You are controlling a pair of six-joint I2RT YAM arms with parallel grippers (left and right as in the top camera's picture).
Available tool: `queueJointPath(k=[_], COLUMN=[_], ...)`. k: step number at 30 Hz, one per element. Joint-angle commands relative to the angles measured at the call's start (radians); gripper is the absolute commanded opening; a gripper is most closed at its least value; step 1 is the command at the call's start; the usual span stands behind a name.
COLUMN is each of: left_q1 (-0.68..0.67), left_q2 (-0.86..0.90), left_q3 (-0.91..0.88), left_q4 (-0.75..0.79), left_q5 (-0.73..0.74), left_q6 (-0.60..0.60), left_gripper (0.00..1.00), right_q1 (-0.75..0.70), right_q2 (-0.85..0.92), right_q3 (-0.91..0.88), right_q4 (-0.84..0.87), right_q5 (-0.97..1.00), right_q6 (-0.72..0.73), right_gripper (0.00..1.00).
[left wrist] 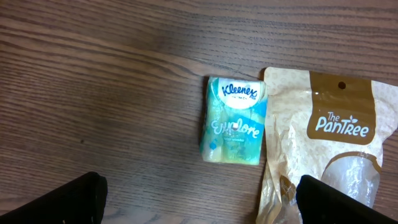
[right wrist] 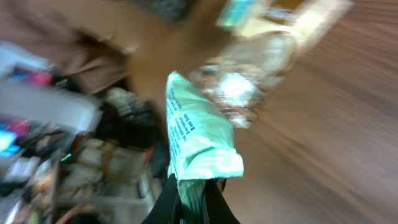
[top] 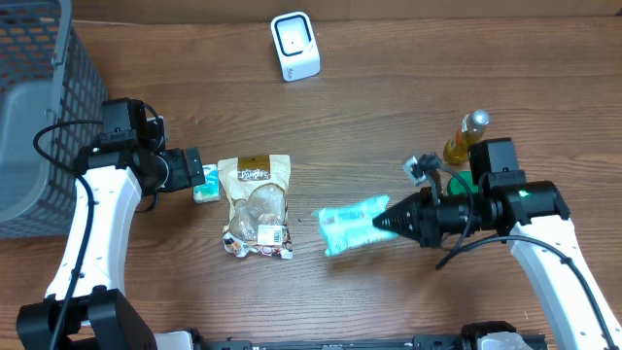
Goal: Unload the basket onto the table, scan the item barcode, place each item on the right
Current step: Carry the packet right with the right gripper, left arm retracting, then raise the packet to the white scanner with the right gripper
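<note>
One snack bag (top: 258,199), tissue pack (top: 205,183), scanner (top: 294,46) apart

The table (top: 389,107) is brown wood with dark lines running along it. A grey basket (top: 83,68) with a grid of holes sits at the table's far left corner. Past the table's edge lies blurry clutter (right wrist: 50,143).

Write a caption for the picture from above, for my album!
Right gripper holds a teal packet; open left gripper hovers by a tissue pack beside a snack bag.
</note>
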Motion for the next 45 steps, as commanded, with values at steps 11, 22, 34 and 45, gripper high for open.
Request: queueJointPath(k=[11, 22, 34, 45], left_q1=[0.004, 0.004, 0.004, 0.004], left_q2=[-0.001, -0.001, -0.001, -0.001], left_q3=[0.021, 0.021, 0.021, 0.021], left_q4=[0.002, 0.002, 0.002, 0.002], left_q5=[-0.014, -0.014, -0.014, -0.014], left_q6=[-0.01, -0.01, -0.01, -0.01], left_gripper=[1.0, 0.99, 1.0, 0.99], right_q1=[0.1, 0.308, 0.35, 0.364], right_q2=[0.106, 0.518, 0.689, 0.915], right_q3=[0.39, 1.226, 1.217, 1.216], right_q4=[0.042, -0.369, -0.003, 0.196], right_q5=[0.558, 0.999, 1.077, 1.162], right_q6=[0.455, 0.371, -0.043, -0.234], right_gripper=[0.03, 0.04, 0.04, 0.04])
